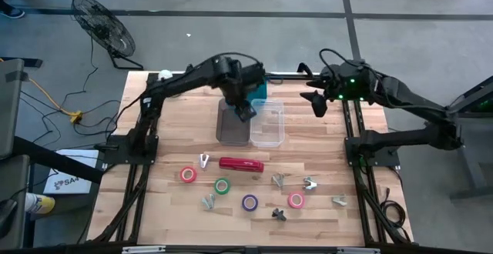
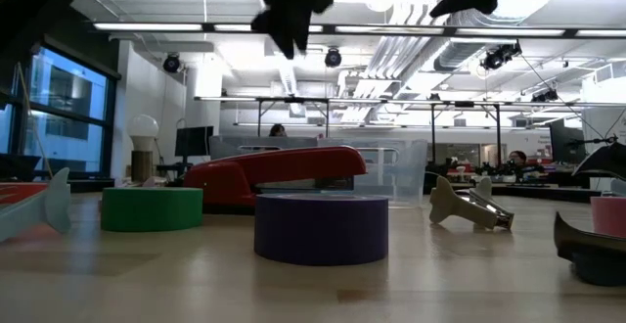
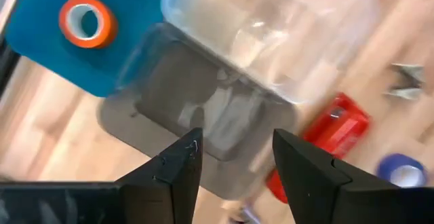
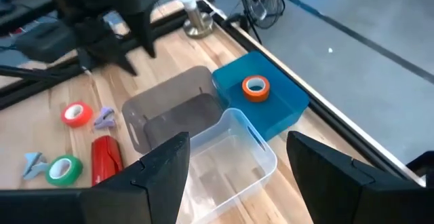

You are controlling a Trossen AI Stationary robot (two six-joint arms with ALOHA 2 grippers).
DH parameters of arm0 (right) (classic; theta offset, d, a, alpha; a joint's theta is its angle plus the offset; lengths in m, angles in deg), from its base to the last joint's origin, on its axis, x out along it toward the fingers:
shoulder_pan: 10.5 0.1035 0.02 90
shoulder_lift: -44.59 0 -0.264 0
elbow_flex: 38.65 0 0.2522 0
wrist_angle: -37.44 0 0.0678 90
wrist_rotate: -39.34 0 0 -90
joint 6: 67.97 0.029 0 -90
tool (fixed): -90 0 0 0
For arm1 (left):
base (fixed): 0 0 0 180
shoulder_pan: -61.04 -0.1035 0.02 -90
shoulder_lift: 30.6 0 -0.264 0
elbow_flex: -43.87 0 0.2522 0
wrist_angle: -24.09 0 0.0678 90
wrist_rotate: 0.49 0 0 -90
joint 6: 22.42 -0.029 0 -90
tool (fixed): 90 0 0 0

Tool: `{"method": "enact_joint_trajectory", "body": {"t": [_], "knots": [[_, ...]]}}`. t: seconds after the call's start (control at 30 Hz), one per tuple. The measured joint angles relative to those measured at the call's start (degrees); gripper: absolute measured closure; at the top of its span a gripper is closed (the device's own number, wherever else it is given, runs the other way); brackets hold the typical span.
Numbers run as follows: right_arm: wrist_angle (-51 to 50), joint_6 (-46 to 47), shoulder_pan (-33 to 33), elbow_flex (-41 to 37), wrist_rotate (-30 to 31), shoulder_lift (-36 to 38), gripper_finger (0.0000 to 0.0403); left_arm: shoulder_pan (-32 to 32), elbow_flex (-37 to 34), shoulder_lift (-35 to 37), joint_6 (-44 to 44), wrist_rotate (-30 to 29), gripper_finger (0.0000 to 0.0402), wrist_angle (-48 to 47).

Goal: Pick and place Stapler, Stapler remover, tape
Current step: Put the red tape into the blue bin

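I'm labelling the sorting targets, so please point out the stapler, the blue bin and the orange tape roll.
stapler (image 1: 241, 164): high view, middle of its red body.
blue bin (image 4: 285, 96): right wrist view, bare blue floor beside the roll.
orange tape roll (image 4: 255, 87): right wrist view, its orange ring.

Grey bin (image 1: 231, 125) touching clear bin (image 1: 267, 123), blue bin (image 4: 281, 102) behind, floor fan (image 1: 102, 25) beyond table (image 1: 154, 208)

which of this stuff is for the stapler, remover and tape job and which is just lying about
For the job:
red stapler
tape rolls, e.g. green, purple
staple removers, e.g.
grey bin, clear bin, blue bin

Just lying about:
floor fan
yellow cable
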Motion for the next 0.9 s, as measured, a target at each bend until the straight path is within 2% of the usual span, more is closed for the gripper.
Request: {"method": "enact_joint_trajectory", "body": {"t": [0.27, 0.43, 0.57, 0.67, 0.8, 0.9], "knots": [[-0.3, 1.6, 0.0, 0.0, -1.4, 4.3, 0.0165, 9.2, -0.8, 5.9, 6.1, -4.4, 0.0225, 0.1], [-1.2, 3.8, 0.0, 0.0, -2.8, 5.7, 0.0164, 14.9, -6.3, 9.1, 8.9, -8.3, 0.0225, 0.2], [-3.4, 5.8, 0.0, 0.0, -5.0, 6.0, 0.0164, 18.6, -17.3, 13.8, 12.5, -8.2, 0.0225, 0.1], [-4.6, 7.1, 0.0, 0.0, -7.1, 6.0, 0.0164, 21.9, -28.6, 18.9, 18.4, -9.1, 0.0225, 0.6], [-5.2, 8.7, 0.0, 0.0, -8.6, 6.0, 0.0164, 27.6, -44.7, 28.0, 26.6, -7.7, 0.0225, 8.4], [-6.3, 8.7, 0.1, 0.0, -8.8, 6.1, 0.0164, 32.3, -56.1, 34.2, 29.6, -5.6, 0.0225, 17.0]]}}
